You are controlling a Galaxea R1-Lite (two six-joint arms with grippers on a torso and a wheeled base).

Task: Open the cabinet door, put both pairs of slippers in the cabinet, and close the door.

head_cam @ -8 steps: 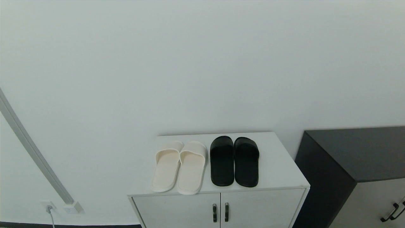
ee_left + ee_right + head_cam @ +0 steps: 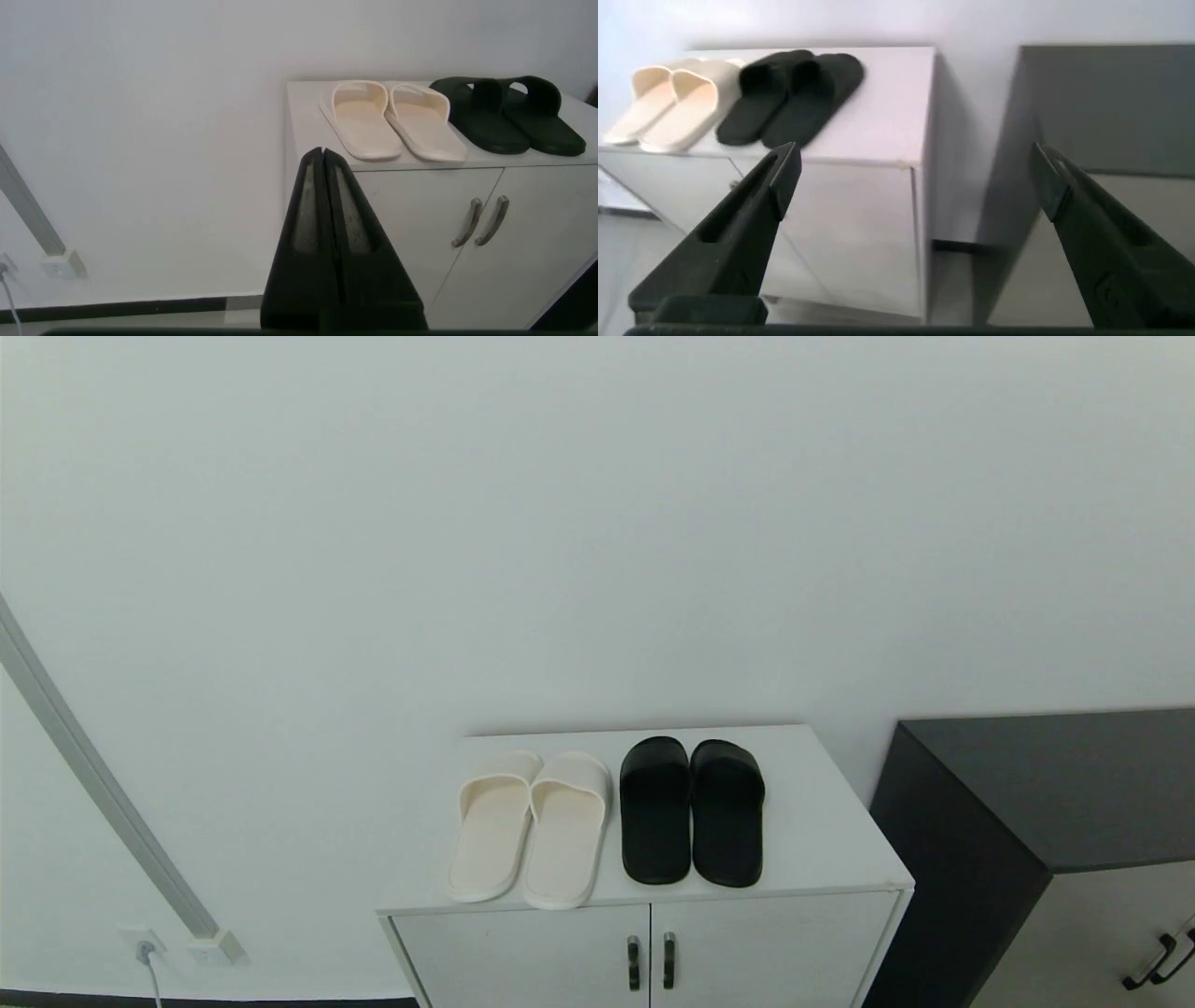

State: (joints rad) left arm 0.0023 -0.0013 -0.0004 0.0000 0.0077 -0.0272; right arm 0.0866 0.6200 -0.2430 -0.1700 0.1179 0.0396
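Wall (image 2: 597, 523), plain and white, is standing behind everything we are viewing from the head camera. A grey cable duct (image 2: 93, 784) is running diagonally down it on the left toward a wall socket (image 2: 142, 945) near the floor, and a plug is sitting in that socket.

A dark cabinet (image 2: 1027, 784) is standing on the right, close beside the white cabinet (image 2: 822, 840) but not touching it. We are seeing both white cabinet doors, the left door (image 2: 513, 957) and the right door (image 2: 775, 952), lying closed and flush.

The left tool (image 2: 324, 154) is hovering in front of the white cabinet's left side, clear of it, with its fingers pressed together and nothing between them. The right tool (image 2: 915, 154) is hovering off the cabinet's right front corner with its fingers spread wide apart and holding nothing.

Both pairs of slippers are lying on top of the white cabinet, toes toward the wall. The cream slippers (image 2: 565, 831) are occupying the left half, and the black slippers (image 2: 658, 817) are sitting just beside them on the right.

Two upright bar handles (image 2: 633, 961) are meeting at the seam between the doors.
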